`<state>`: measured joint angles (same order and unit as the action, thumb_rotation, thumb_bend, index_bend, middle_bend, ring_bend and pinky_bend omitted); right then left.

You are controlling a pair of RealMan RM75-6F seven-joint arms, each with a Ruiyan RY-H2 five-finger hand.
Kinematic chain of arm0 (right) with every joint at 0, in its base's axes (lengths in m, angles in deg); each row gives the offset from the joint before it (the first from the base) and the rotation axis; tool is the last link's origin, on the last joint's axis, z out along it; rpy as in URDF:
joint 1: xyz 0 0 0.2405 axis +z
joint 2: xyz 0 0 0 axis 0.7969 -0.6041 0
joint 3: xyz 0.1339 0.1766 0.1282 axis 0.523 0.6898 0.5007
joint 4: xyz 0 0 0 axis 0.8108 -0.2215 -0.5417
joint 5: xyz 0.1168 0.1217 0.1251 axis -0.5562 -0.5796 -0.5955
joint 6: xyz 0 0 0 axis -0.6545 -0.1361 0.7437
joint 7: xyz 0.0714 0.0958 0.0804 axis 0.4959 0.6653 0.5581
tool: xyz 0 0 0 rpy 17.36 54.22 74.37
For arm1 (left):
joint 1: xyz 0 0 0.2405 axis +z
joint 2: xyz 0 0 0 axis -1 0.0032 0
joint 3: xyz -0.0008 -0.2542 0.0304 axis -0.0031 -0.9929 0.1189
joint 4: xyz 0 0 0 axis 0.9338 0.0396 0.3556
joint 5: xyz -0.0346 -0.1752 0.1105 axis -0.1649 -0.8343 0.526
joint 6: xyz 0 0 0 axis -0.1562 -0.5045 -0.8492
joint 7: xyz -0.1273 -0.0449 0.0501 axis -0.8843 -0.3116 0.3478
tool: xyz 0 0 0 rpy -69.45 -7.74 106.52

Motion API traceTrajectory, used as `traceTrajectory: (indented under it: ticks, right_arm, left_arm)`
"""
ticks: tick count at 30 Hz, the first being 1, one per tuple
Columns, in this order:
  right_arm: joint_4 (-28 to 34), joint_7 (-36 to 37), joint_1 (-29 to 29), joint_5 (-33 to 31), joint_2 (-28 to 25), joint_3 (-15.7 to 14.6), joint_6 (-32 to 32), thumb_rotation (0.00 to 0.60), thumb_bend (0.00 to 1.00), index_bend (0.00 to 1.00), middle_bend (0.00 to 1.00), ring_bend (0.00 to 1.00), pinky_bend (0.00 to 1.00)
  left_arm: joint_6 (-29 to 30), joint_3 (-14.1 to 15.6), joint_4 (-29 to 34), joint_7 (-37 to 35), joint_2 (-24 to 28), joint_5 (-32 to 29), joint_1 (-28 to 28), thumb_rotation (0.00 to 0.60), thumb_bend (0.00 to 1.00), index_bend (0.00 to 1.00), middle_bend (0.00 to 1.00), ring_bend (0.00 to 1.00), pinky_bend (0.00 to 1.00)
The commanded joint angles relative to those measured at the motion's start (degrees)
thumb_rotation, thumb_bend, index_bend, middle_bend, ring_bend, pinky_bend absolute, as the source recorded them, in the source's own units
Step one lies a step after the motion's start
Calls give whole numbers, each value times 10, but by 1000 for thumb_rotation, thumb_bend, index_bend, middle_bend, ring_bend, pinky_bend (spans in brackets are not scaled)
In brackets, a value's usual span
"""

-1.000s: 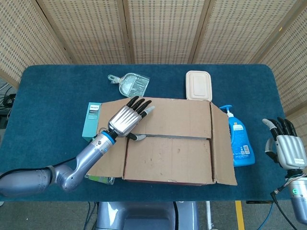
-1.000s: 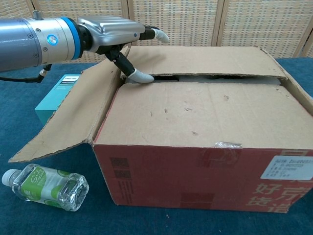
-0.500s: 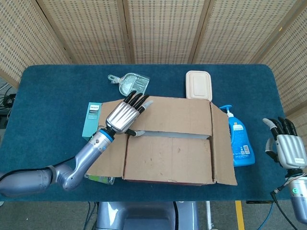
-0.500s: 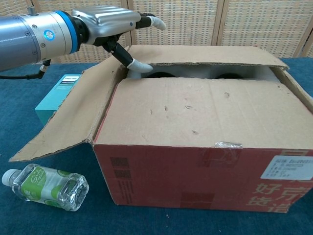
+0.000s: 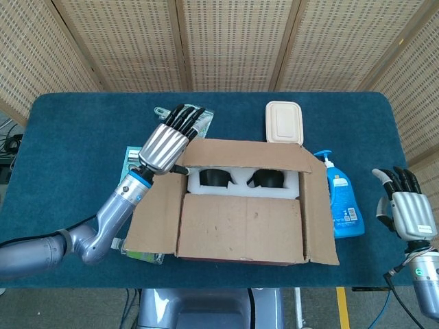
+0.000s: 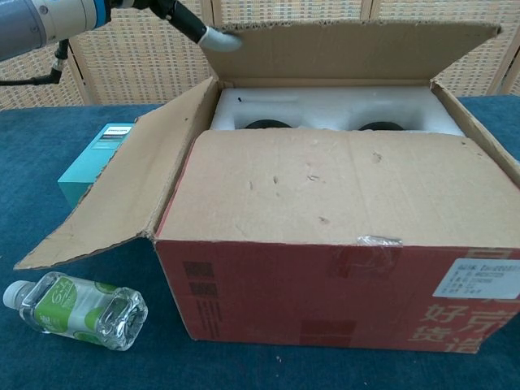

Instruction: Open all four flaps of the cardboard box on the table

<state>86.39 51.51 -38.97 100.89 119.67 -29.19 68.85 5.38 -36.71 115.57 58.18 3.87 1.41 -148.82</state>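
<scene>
The cardboard box sits at the near middle of the blue table. The left hand is at the box's far-left corner, pushing the far flap up with a thumb under its edge and the fingers open and clear of it; this lets the hand swing the panel back about its hinge. The side flaps already lie outward, and the near flap remains folded over the opening. The right hand hangs off the table's right edge, fingers apart, holding nothing. Compared with a second ago, the far flap has risen from nearly flat to about upright, the left hand has moved up and back, and white foam packing with two dark recesses is now exposed.
</scene>
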Motion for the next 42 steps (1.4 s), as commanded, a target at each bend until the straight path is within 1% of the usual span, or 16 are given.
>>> traceTrajectory:
  ticks: [1,6,9,15,20,25,30,35,38,42]
  right_arm:
    - [1,-1,-1,-1,-1,0,1,600,824,132,158,0,19]
    - [4,0,-4,-2,-4,0,3,600,826,132,158,0,19]
    - [5,2,-6,-3,-6,0,5,600,825,132,158,0,19]
    - [9,5,-8,-3,-12,-1,6,600,824,132,158,0,18]
    - [10,8,-12,-2,-16,-3,8,600,825,132,158,0,19]
    - [11,11,-15,-4,-18,-3,9,600,827,132,158,0,19]
    - [12,16,-19,-2,-22,-3,12,600,824,132,158,0,19]
    - [14,15,-18,0,-22,-3,11,600,824,132,158,0,19]
    - [15,13,-18,1,-22,-4,11,600,823,132,158,0,19]
    - [17,12,-18,3,-21,-4,12,600,825,132,158,0,19]
  left_arm:
    - [-5,-18,-25,-1,-6,-5,-15,340,249,0,0,0,0]
    - [-12,-38,-62,7,-17,-14,-36,346,249,0,0,0,0]
    - [-22,-49,-96,19,-29,-21,-55,345,249,0,0,0,0]
    - [-39,-63,-167,37,-61,-41,-87,348,249,0,0,0,0]
    - [-49,-59,-218,48,-86,-53,-100,348,248,0,0,0,0]
    - [-54,-53,-254,46,-102,-64,-96,346,248,0,0,0,0]
    - [-68,-44,-291,53,-111,-87,-87,345,246,0,0,0,0]
    - [-68,-49,-289,50,-102,-87,-86,345,246,0,0,0,0]
    - [-73,-55,-253,44,-79,-94,-81,346,245,0,0,0,0]
    - [-99,-59,-170,50,-24,-120,-70,354,250,0,0,0,0]
